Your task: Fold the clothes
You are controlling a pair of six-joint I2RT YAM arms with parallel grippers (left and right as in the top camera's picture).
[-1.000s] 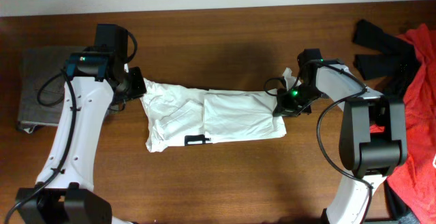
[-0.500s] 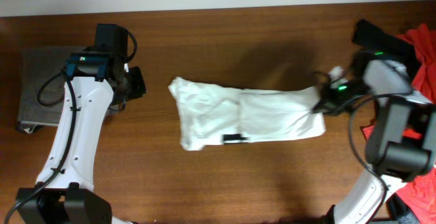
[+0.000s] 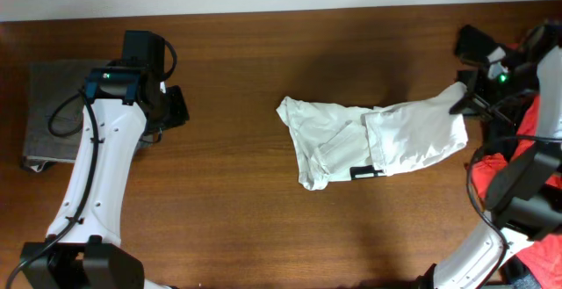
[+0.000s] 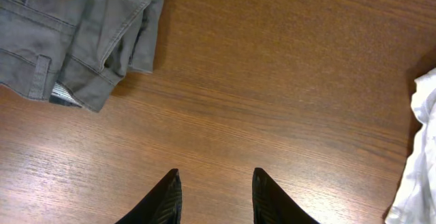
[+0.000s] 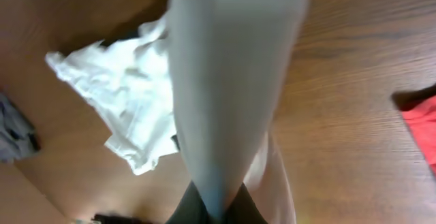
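Left fingers (image 4: 216,183) hang slightly parted and empty over the bare desk (image 3: 237,219), with the grey trousers (image 3: 53,113) to their left. The white T-shirt (image 3: 378,140) lies stretched out right of centre. Its far end is lifted by the right fingers (image 3: 460,97), which are pinched shut on the fabric beside a black garment (image 3: 479,43) and a red garment (image 3: 543,252). Since a second ago the shirt has been dragged well rightward, while the left arm has not moved.
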